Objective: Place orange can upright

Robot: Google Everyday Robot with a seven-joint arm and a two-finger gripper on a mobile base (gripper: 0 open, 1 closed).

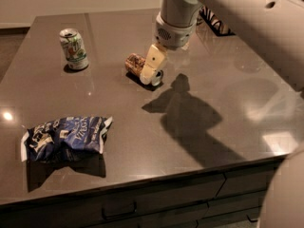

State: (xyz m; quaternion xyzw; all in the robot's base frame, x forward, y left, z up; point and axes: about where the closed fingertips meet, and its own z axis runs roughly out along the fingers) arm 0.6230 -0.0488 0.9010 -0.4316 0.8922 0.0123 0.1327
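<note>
The small aluminium orange can (135, 63), with its orange-brown and cream label, lies on its side near the middle of the glossy grey-brown tabletop (118, 113), its long axis running from back-left to front-right. The robot's cream-coloured gripper (153, 71) hangs from the white arm directly over the can's front-right end and overlaps it in this view. I cannot tell how far open it is, nor whether it has hold of the can.

The step in hand looks like the grasp. To do it well, the gripper should close across the can's round body, not along its length. The grip should sit near 1 end, so that lifting and rotating brings the can onto its base. Thin aluminium dents, so a light squeeze is wiser, and the can could roll if nudged first.

Well to the left, 1 white-and-green drink can (73, 49) stands upright. A crumpled blue snack bag (64, 137) lies near the front-left edge, well apart from both.
</note>
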